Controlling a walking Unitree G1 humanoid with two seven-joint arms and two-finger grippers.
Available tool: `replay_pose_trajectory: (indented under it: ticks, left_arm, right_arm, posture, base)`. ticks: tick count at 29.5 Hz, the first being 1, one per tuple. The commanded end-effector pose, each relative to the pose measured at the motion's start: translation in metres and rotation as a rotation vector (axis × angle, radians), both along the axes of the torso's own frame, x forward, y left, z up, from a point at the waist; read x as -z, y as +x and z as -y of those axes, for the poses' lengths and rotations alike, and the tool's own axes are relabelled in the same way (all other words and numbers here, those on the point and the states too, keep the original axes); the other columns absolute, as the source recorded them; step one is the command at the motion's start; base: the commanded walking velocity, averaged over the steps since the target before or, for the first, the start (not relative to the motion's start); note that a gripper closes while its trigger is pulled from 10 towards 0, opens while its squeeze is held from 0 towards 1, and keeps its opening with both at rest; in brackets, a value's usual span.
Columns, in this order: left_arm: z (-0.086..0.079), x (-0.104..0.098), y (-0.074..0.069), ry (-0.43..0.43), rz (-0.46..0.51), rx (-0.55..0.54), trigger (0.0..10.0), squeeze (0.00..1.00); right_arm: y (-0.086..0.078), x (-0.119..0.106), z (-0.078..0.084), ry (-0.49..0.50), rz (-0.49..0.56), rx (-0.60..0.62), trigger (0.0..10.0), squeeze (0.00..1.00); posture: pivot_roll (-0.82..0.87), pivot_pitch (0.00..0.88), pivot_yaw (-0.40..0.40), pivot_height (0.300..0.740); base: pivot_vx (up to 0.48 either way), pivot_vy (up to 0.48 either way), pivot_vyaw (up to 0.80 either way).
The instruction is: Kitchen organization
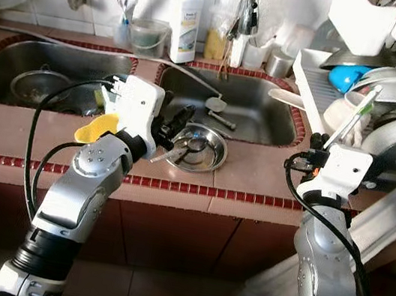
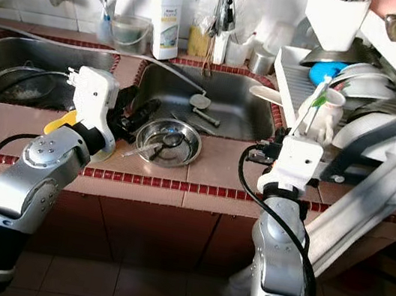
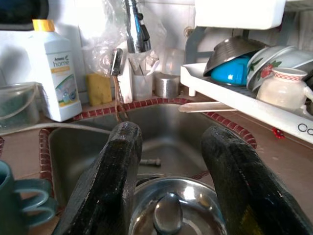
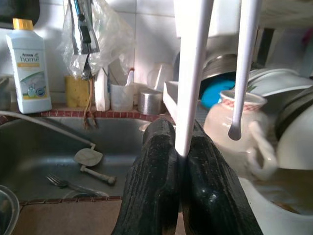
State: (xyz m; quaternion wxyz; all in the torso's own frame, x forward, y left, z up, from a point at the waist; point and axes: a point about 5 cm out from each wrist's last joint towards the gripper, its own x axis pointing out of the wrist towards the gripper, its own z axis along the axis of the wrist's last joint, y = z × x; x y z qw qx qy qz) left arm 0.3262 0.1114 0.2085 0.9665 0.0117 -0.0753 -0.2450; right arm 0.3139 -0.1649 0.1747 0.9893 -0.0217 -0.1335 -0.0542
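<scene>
- On the tabletop's (image 1: 25, 136) front strip, between the right sink basin (image 1: 253, 112) and the front edge, sits a steel bowl (image 1: 199, 148) with a spoon (image 3: 167, 218) lying in it.
- Left end effector (image 1: 173, 130) hovers at the bowl's left rim, its fingers (image 3: 110, 181) spread wide apart and holding nothing (the bowl shows between them in the wrist view).
- Right end effector (image 4: 180, 164) is raised at the tabletop's right end beside the dish rack (image 1: 311, 83), its fingers pressed together on a white utensil handle (image 4: 191, 73) that stands upright.
- A white spatula (image 4: 89, 157) and a fork (image 4: 61, 182) lie in the right basin.
- A white detergent bottle (image 1: 186, 21) stands at the back edge behind the sinks.
- Bowls, plates and a cream jug (image 4: 234, 127) fill the rack.
</scene>
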Motion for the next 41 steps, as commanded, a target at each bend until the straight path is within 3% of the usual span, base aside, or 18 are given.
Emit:
replay_pose_trajectory:
  ticks: [1, 32, 41]
  left_arm:
    - [0.0003, -0.0038, 0.0011, 0.004, 0.013, -0.001, 10.0, 0.0]
    - [-0.0003, -0.0066, 0.0025, -0.038, 0.006, -0.005, 10.0, 0.0]
    - [0.0026, -0.0121, 0.0017, -0.046, 0.03, -0.02, 10.0, 0.0]
  right_arm:
    - [-0.0017, -0.0023, 0.0011, 0.004, 0.006, -0.004, 10.0, 0.0]
    - [-0.0033, -0.0017, -0.0011, 0.009, 0.004, -0.02, 10.0, 0.0]
    - [-0.0041, 0.0005, -0.0031, 0.002, -0.01, -0.056, 10.0, 0.0]
  posture:
    - [-0.13, 0.048, 0.019, 0.74]
    - [-0.13, 0.047, 0.018, 0.74]
    - [-0.13, 0.041, 0.018, 0.74]
  base:
    - [0.341, 0.0, 0.0]
    - [0.32, 0.0, 0.0]
    - [0.0, 0.0, 0.0]
